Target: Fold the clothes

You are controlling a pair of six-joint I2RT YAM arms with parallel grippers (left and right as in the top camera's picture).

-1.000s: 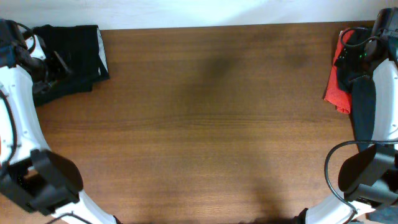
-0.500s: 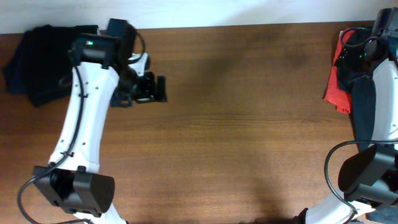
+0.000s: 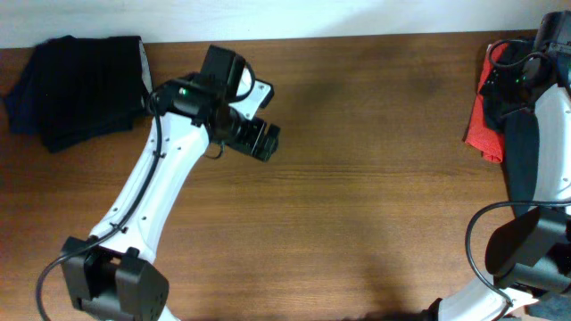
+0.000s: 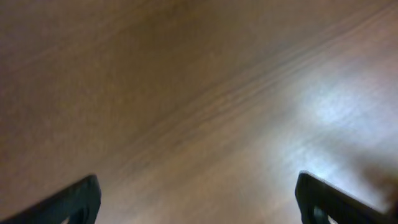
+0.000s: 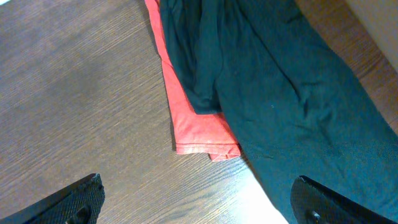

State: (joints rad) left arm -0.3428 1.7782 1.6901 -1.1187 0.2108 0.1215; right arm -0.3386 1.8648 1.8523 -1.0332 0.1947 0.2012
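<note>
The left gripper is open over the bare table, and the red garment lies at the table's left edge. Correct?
No: the red garment lies at the right edge, as the overhead view shows. The left gripper is indeed open over the bare table.

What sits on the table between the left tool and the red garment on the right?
Nothing: in the overhead view, only bare wooden table runs from the left tool to the red garment.

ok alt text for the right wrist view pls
A dark garment lies draped over a red garment on a brown wooden table. The right gripper shows its two black fingertips at the lower corners, spread apart, holding nothing.
</note>
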